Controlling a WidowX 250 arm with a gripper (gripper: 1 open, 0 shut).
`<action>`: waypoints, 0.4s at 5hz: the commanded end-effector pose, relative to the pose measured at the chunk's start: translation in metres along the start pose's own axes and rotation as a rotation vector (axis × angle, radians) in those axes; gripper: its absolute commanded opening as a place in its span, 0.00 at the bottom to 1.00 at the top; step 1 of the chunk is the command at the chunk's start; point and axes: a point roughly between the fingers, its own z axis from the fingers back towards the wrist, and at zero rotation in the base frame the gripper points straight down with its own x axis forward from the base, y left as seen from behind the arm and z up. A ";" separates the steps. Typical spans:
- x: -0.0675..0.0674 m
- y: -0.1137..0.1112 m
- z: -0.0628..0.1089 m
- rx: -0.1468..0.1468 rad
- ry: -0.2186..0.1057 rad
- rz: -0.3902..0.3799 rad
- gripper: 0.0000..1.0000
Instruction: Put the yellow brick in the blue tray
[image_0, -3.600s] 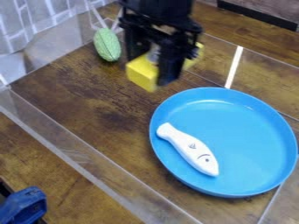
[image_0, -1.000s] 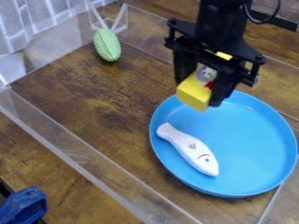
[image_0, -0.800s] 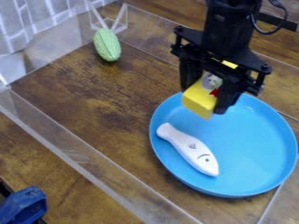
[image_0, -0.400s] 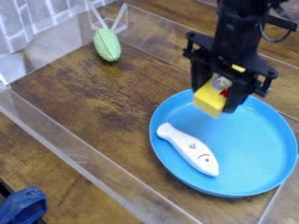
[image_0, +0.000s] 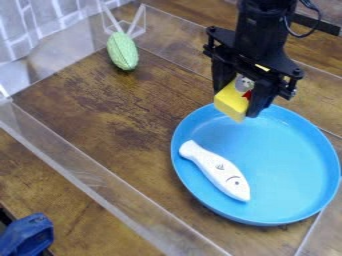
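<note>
Dark wooden tabletop (image_0: 120, 120), pincer (image_0: 249, 92) clamped on yellow brick (image_0: 233, 103) over blue tray (image_0: 301, 165): lower onto bare blue clear of white fish (image_0: 215, 169), then release.

upper part of the arm (image_0: 267, 15) runs off the top edge. gripper (image_0: 246, 92) covers much of the yellow brick (image_0: 233, 104); label unreadable. blue object (image_0: 24, 238) cut off at bottom-left corner.

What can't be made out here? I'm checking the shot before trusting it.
- End effector: its fingertips are hidden behind the yellow brick they grip.
- Brick's label: too small to read.
- Gap between the brick and the blue tray: the single view doesn't show it.
- Blue thing at the bottom left: cut off by the edge.
</note>
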 end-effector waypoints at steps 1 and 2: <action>0.005 0.008 0.014 -0.015 -0.064 0.005 0.00; 0.007 0.008 0.014 -0.025 -0.080 -0.015 0.00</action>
